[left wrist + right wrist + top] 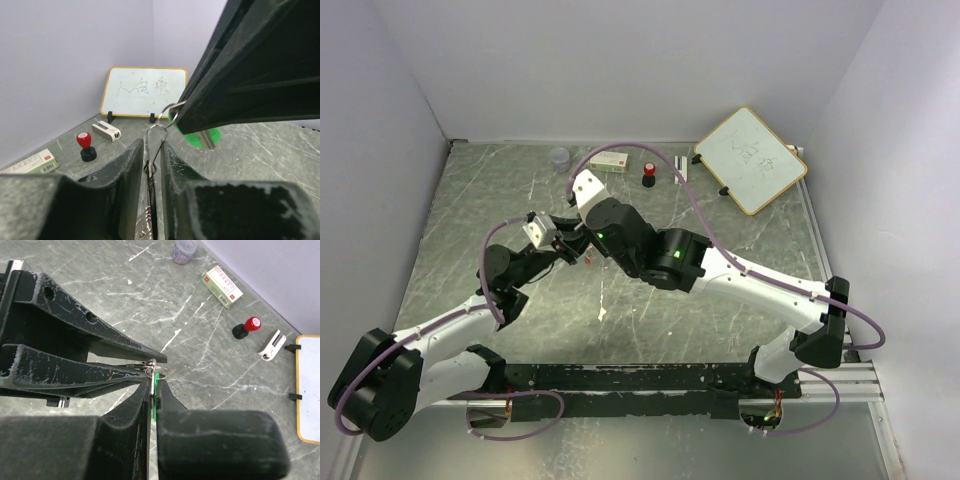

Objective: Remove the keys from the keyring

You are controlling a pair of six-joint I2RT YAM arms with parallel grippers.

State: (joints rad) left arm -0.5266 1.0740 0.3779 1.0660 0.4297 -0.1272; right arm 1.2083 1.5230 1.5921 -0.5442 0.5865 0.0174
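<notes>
Above the middle of the table my two grippers meet tip to tip. In the left wrist view my left gripper (pixel 151 146) is opening around the keyring (pixel 150 167). Its thin silver wire runs up between the fingers into a loop. My right gripper (pixel 156 380) is shut on the flat head of the green key (pixel 155 391), which still hangs on that loop. The same green key (pixel 200 138) shows under the right fingers in the left wrist view. In the top view, the left gripper (pixel 565 243) and right gripper (pixel 583 247) hide the keyring.
At the back stand a clear cup (pixel 560 156), a green-and-white box (pixel 608 161), a black knob with a red top (pixel 648 176) and a small white block (pixel 270 346). A whiteboard (pixel 752 160) leans at the back right. Walls close in on three sides.
</notes>
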